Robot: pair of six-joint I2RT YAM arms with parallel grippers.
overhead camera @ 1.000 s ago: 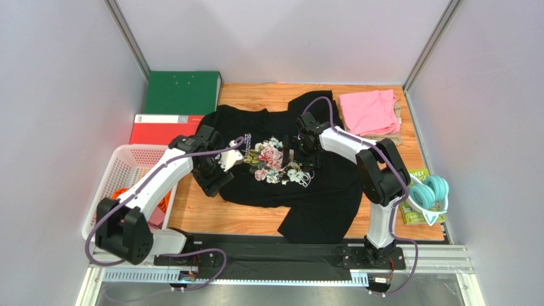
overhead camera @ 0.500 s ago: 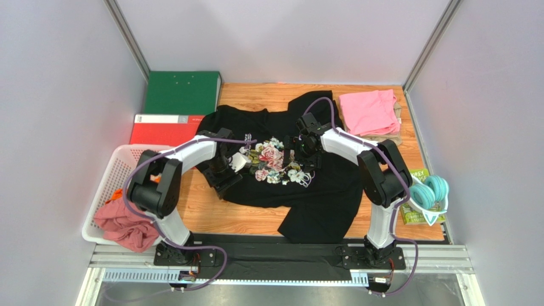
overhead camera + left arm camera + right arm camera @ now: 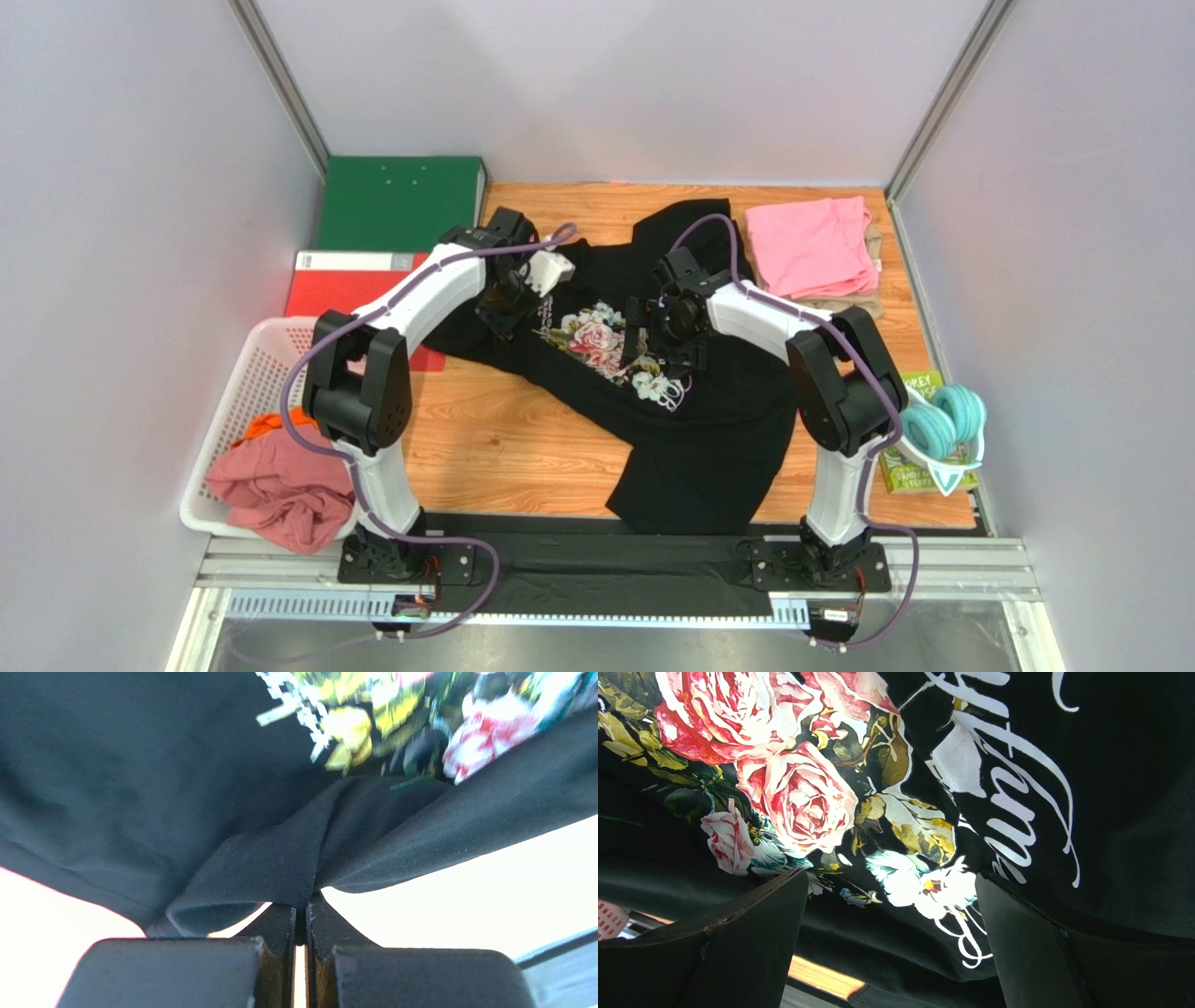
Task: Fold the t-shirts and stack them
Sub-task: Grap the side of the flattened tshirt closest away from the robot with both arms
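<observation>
The large black t-shirt [image 3: 701, 420] with a rose print [image 3: 601, 333] and white script lies spread on the wooden table [image 3: 491, 448]. My left gripper [image 3: 522, 297] is at its far-left part. In the left wrist view that gripper [image 3: 302, 906] is shut on a folded black hem [image 3: 281, 868], which hangs lifted from it. My right gripper [image 3: 671, 333] stands open low over the print. Its fingers [image 3: 738, 945] straddle roses [image 3: 801, 798] and script with nothing gripped. A folded pink t-shirt [image 3: 811, 245] lies on a beige one [image 3: 859, 303] at the back right.
A white basket [image 3: 267, 367] at the left edge holds a dusty-rose shirt [image 3: 281, 490] and an orange one [image 3: 260, 420]. A green binder [image 3: 397, 203] and a red binder [image 3: 344, 280] lie at the back left. A teal coiled bundle [image 3: 943, 420] and a green packet [image 3: 912, 469] sit by the right wall.
My left gripper shut on the shirt's near-left edge and carried it toward the back, baring wood in front. The right arm has not moved.
</observation>
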